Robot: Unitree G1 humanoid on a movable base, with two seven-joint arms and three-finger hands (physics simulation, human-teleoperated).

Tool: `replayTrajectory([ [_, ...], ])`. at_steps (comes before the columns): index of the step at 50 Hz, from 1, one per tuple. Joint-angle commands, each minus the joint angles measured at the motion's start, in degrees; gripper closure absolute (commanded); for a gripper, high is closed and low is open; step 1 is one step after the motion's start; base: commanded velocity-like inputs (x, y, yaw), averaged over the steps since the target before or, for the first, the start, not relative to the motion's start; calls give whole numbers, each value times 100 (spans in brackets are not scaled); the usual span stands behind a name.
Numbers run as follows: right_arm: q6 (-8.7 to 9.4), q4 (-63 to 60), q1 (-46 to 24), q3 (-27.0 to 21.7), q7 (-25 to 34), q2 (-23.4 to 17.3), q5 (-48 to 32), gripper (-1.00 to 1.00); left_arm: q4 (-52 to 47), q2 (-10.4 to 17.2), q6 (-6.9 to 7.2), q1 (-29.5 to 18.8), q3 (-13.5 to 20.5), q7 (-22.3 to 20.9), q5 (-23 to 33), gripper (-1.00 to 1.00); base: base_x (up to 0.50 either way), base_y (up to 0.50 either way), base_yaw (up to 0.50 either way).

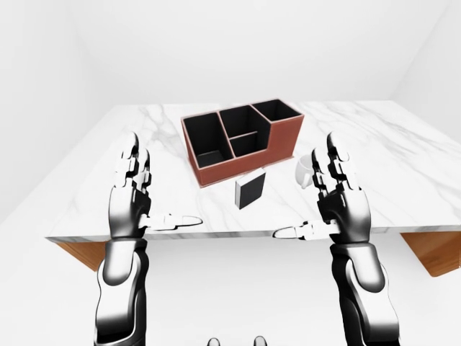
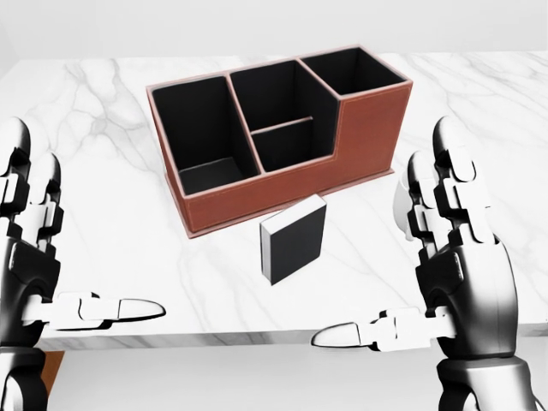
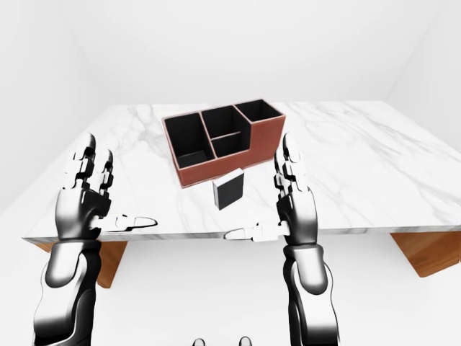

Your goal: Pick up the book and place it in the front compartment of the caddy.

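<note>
Hands are hovering spread and empty: our left hand [image 2: 34,257] and right hand [image 2: 458,265] are flanking the upright book [image 2: 294,239], caddy [image 2: 274,137] beyond, readying a grasp.

I see my glossy black-and-silver left hand [image 1: 130,205] and right hand [image 1: 342,205], segmented three-fingered, on chrome-dark forearms.

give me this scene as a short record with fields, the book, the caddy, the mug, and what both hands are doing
book: dark book standing upright on the marble table, just below the caddy in the head view
caddy: red-brown caddy, all compartments look empty
mug: white mug, mostly hidden behind the right hand
left hand: left hand open, raised, holding nothing
right hand: right hand open, raised, holding nothing
task status: book not yet grasped
</note>
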Motion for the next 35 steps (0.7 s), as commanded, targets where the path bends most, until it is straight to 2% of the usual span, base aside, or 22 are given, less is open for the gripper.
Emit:
replayTrajectory([
  [1, 0, 24, -2, 7, 31, -2, -26, -100, 56, 14, 0, -33, 30, -2, -15, -100, 50, -4, 0],
  [35, 0, 50, 15, 44, 28, 11, -89, -100, -71, 56, 0, -79, 112, -1, -97, -99, 50, -4, 0],
])
